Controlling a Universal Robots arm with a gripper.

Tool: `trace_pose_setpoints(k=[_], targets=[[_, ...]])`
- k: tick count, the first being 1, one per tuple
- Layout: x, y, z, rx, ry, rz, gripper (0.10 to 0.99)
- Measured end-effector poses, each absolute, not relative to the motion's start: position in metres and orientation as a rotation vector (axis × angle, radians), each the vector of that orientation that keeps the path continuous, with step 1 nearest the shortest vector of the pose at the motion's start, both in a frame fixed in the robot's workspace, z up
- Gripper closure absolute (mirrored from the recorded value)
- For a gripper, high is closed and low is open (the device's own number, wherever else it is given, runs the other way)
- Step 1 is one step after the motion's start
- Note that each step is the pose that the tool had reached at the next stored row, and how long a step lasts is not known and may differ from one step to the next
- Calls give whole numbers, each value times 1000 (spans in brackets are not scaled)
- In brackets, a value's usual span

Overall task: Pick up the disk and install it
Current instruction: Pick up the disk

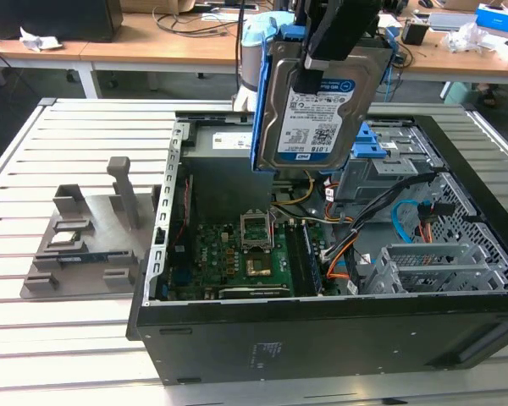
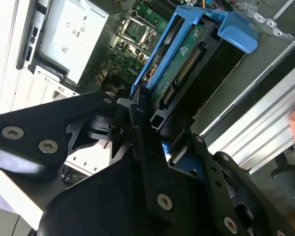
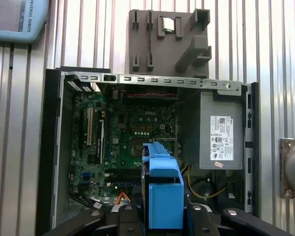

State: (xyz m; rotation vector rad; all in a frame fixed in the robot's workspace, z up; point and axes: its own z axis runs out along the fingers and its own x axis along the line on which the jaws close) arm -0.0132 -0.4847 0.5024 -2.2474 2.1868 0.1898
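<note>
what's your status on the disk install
Gripper shut on the disk. Disk upright, held above the open case, not seated. Loose cables lie in the case below.

There is one disk (image 1: 309, 110), one open computer case (image 1: 322, 338) and one grey holder (image 1: 85, 245). One circuit board (image 1: 229, 262) lies inside the case.

Bright, even room light with soft shadows

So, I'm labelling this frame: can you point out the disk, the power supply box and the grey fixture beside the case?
disk (image 1: 309, 127), exterior view, on its label.
power supply box (image 3: 221, 103), first wrist view, bare metal above its sticker.
grey fixture (image 1: 76, 283), exterior view, its flat base.
</note>
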Motion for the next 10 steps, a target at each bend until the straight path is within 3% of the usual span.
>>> trace_pose_setpoints(k=[10], targets=[[-13, -543, 501, -2247, 2187, 190, 722]])
